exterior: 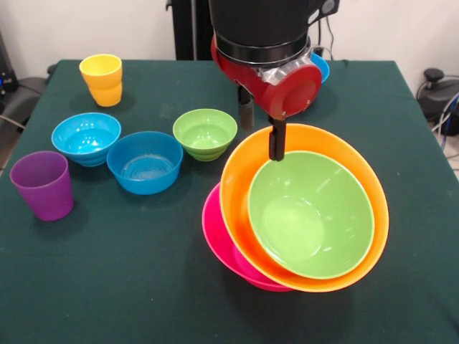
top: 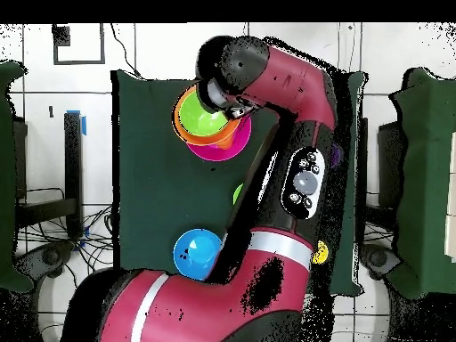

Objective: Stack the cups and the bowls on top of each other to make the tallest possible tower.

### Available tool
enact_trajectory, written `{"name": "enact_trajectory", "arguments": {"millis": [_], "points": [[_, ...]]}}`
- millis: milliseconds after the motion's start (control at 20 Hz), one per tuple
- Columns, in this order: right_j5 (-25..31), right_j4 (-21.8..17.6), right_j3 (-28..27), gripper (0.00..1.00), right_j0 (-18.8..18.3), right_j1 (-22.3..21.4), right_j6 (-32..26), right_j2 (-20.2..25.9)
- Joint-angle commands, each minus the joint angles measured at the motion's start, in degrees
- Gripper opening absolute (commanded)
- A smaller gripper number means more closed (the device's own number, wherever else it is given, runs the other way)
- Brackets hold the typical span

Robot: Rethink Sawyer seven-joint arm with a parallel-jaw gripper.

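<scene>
- The tower stands right of centre on the green table: a large pink bowl at the bottom, a large orange bowl tilted on it, and a medium green bowl nested inside the orange one. The pink rim shows only at the left and near side.
- The gripper hangs from the red wrist just above the far rim of the orange bowl. One dark finger reaches down to that rim, where the green bowl's edge meets it. The pincer is open.
- From overhead, the arm crosses most of the table and hides much of it.
- To the left, beside the tower, sit a small green bowl, a blue bowl and a cyan bowl, close together in a row.
- The purple cup stands near the left edge, the yellow cup at the far left.
- A blue bowl's edge peeks out behind the wrist.
- Bare cloth lies open along the near side and at the far right.
</scene>
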Motion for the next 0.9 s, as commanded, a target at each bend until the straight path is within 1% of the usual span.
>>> {"name": "enact_trajectory", "arguments": {"millis": [50, 150, 250, 600, 750, 900], "points": [[-2.8, -3.5, -0.5, 1.0, 2.6, 4.0, 1.1, 5.4], [-5.0, -3.4, -1.4, 1.0, 2.7, 5.4, 2.3, 5.3], [-6.4, -3.3, -1.6, 1.0, 2.5, 6.1, 2.3, 5.4], [-6.4, -2.5, -2.2, 1.0, 2.4, 6.6, 2.1, 5.5], [-8.8, -2.3, -2.8, 1.0, 1.8, 8.4, 1.2, 6.3], [-11.5, -2.4, -1.4, 1.0, 1.1, 8.7, -0.2, 7.0]]}}
